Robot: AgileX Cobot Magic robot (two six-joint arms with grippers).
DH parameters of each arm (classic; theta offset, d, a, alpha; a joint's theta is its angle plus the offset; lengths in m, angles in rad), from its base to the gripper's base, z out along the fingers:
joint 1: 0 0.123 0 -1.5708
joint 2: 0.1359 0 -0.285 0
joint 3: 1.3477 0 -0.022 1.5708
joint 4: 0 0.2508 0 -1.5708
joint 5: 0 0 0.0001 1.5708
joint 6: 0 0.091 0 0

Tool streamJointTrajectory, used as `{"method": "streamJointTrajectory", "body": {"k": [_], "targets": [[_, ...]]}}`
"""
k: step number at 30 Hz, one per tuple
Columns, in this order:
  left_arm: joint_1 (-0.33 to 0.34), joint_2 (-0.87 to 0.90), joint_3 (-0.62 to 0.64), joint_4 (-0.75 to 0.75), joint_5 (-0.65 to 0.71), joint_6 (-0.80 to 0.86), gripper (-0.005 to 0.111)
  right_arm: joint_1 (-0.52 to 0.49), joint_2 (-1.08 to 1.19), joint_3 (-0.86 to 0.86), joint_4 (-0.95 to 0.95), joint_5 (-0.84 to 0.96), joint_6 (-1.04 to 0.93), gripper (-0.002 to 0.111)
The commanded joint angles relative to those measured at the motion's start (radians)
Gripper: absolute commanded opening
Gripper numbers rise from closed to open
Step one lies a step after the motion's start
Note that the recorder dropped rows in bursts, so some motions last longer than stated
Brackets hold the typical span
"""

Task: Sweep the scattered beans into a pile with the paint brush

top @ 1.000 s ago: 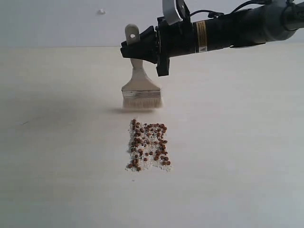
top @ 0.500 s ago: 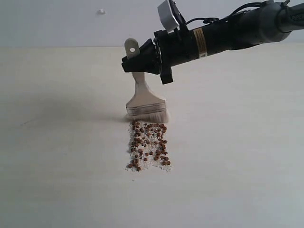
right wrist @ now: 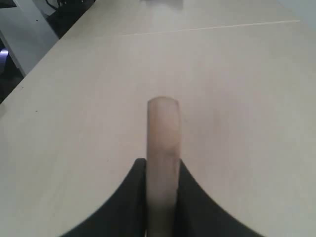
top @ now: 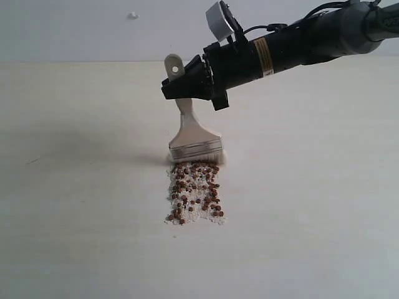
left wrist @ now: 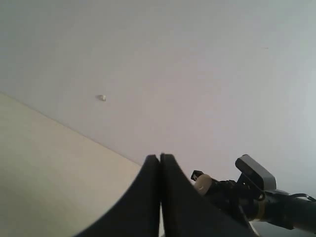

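Note:
The paint brush [top: 194, 137] stands nearly upright on the table, its silver ferrule low and its cream bristles pressed down at the far edge of the beans [top: 196, 192]. These reddish-brown pellets and pale crumbs lie in a narrow strip reaching toward the camera. My right gripper [top: 181, 89] is shut on the brush's wooden handle [right wrist: 163, 148], below the hole at its end. My left gripper [left wrist: 159, 160] is shut with nothing in it, raised away from the beans, with the right arm [left wrist: 256, 202] beyond it.
The pale table [top: 75, 205] spreads wide on both sides of the bean strip. A small white speck [top: 133, 15] sits on the far wall. The table's far corner and dark equipment [right wrist: 64, 10] show in the right wrist view.
The right gripper has lowered the brush and brought it toward the camera. The bristles went from hovering behind the strip to pressing into its far end, nudging the nearest beans closer together.

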Motion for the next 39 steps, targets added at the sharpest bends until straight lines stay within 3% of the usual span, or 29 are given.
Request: {"method": "streamJointTrajectory", "body": {"k": [1, 18, 23, 26, 32, 39], "targets": [[-0.003, -0.003, 0.005, 0.006, -0.002, -0.001, 0.0, 0.002, -0.042, -0.003, -0.021, 0.003, 0.02, 0.0], [-0.003, -0.003, 0.005, 0.006, -0.002, -0.001, 0.0, 0.002, -0.127, -0.003, 0.05, 0.003, -0.017, 0.0], [-0.003, -0.003, 0.005, 0.006, -0.002, -0.001, 0.0, 0.007, -0.198, 0.013, -0.021, 0.003, 0.099, 0.0], [-0.003, -0.003, 0.005, 0.006, -0.002, -0.001, 0.0, 0.008, -0.241, 0.136, -0.021, 0.003, 0.052, 0.0], [-0.003, -0.003, 0.005, 0.006, -0.002, -0.001, 0.0, 0.008, -0.396, 0.502, 0.247, 0.003, -0.279, 0.0], [-0.003, -0.003, 0.005, 0.006, -0.002, -0.001, 0.0, 0.008, -0.5, 0.659, 0.256, 0.003, -0.242, 0.0]]}}
